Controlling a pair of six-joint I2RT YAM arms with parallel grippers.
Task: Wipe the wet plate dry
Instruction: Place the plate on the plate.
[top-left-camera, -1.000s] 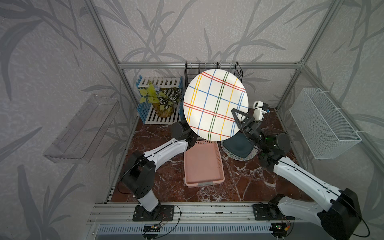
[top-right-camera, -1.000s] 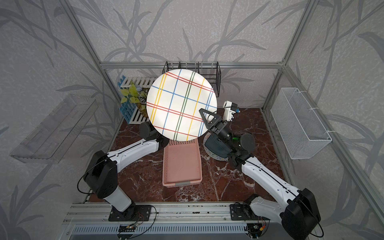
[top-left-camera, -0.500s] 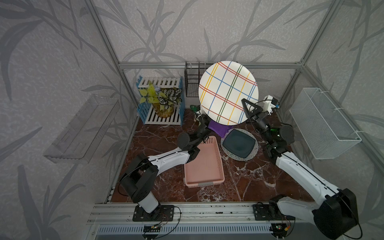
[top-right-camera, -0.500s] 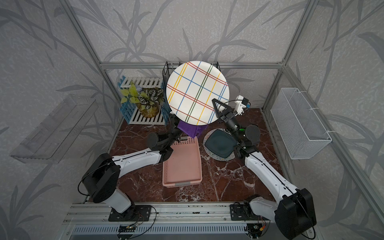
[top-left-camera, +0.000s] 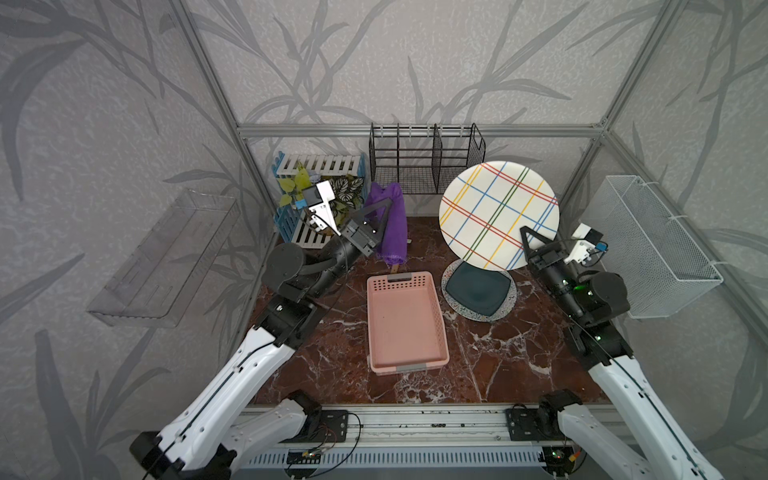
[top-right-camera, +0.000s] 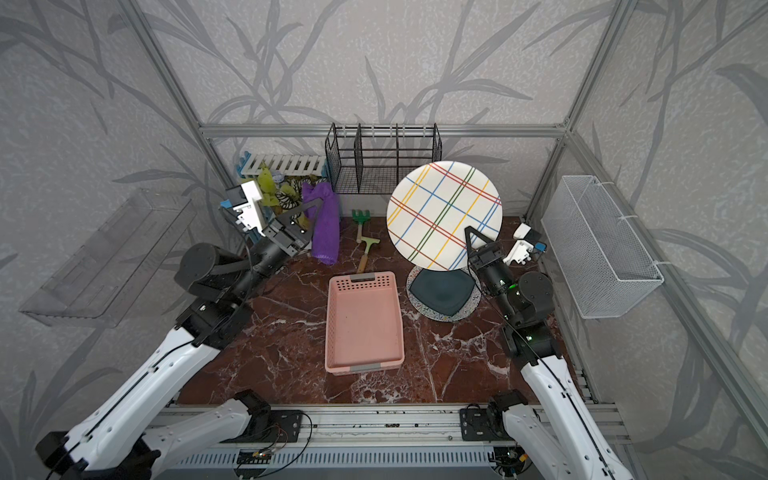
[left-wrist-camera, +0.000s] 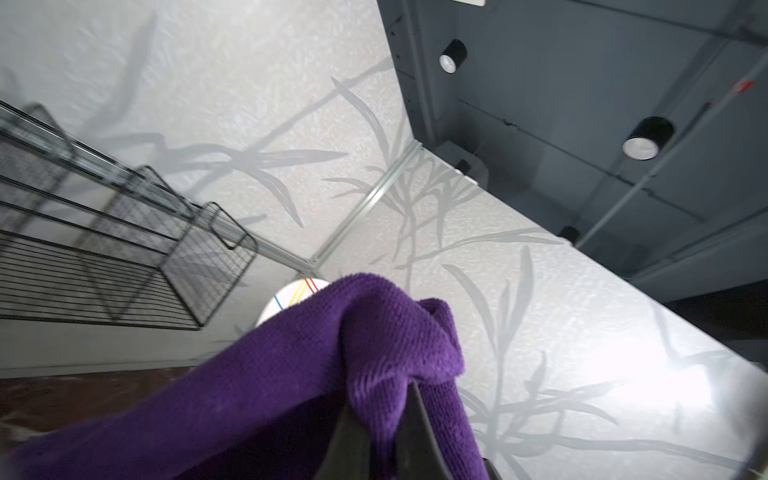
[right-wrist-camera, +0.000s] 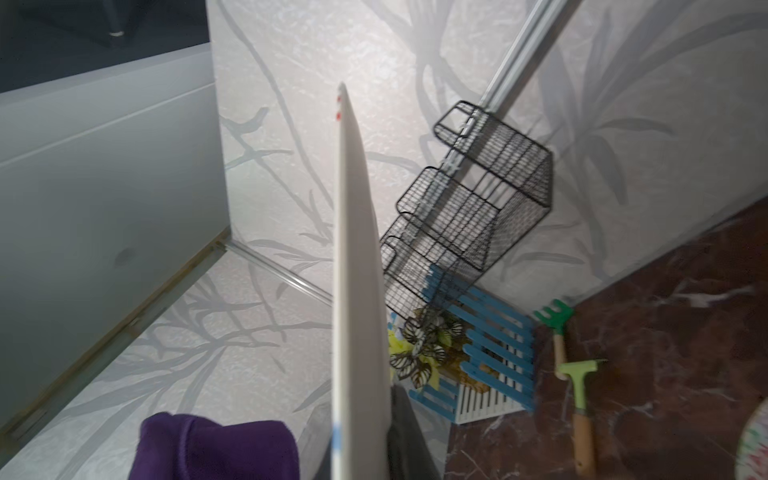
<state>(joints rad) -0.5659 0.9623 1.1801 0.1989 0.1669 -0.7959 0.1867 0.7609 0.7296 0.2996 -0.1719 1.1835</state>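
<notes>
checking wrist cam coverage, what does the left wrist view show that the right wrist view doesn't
Only the left wrist view: the left gripper pinching the purple cloth, the grip itself in sight.

Only the right wrist view: the hand rake, the hand hoe and the blue slatted crate with its plant.

Both: the cloth, the plate (edge-on in the right wrist view, a sliver behind the cloth in the left), the black wire rack and the marble tabletop.

plaid plate (top-left-camera: 498, 214) upright, raised; purple cloth (top-left-camera: 390, 224) hanging, well apart.
</notes>
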